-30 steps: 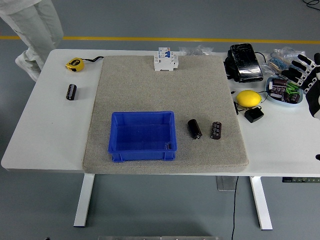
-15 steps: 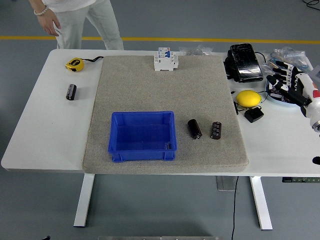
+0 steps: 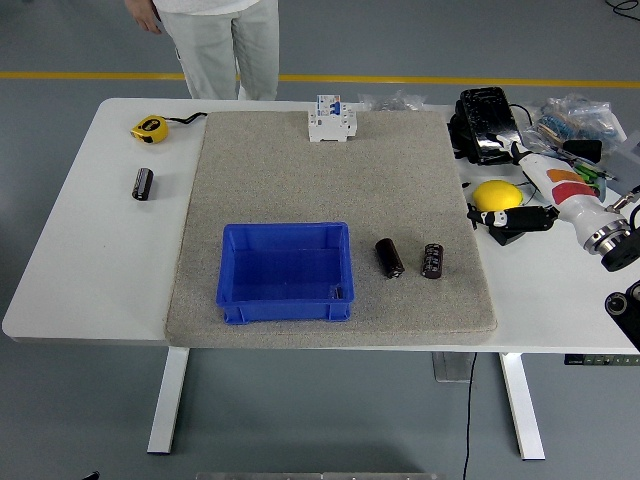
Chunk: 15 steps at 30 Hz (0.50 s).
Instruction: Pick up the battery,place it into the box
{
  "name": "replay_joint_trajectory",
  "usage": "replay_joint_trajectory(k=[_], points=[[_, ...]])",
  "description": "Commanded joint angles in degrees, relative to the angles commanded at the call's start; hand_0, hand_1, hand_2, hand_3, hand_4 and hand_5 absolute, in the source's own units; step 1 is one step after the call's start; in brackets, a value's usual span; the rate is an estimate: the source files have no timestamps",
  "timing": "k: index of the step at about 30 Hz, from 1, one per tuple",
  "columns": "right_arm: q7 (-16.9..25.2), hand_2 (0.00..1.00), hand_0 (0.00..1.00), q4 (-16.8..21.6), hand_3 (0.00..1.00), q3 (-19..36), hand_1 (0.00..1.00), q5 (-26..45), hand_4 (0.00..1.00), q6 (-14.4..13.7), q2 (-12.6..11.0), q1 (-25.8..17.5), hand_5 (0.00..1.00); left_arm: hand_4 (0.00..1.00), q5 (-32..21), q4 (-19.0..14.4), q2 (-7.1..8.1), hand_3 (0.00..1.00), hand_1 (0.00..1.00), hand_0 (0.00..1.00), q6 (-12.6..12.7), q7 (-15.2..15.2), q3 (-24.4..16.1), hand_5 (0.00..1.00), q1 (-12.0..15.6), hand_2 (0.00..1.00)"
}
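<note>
Centrally on the desk (image 3: 90, 260) lies a grey mat (image 3: 330, 190); the blue box (image 3: 285, 271) sits at its near edge. Right hand (image 3: 520, 200), fingers loosely open, holds nothing. Beside the box, a battery (image 3: 389, 257) lies flat, axis near-to-far. No print legible.

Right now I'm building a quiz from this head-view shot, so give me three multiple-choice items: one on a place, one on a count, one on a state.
1. Where does the blue box sit?
A. on the grey mat, near its front edge
B. on bare table by the yellow tape measure
C. on the floor

2. How many dark cylindrical batteries lie on the mat just right of the box?
A. none
B. two
C. four

3. What is in the box?
A. two batteries
B. the yellow tape measure
C. no battery

Answers:
1 A, the box rests on the grey mat toward the near side.
2 B, one battery and a second battery lie side by side there.
3 C, both are outside it, and the right hand is off to the right.
</note>
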Motion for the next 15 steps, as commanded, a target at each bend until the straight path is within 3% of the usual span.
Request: replay_joint_trajectory(k=[15], points=[[-3.8, 0.828, 0.836, -8.11, 0.92, -14.24, 0.816, -5.37, 0.998, 5.82, 4.41, 9.49, 0.347, 0.714, 0.44, -0.09, 0.15, 0.697, 0.646, 0.693, 0.16, 0.19, -0.37, 0.548, -0.04, 0.745]])
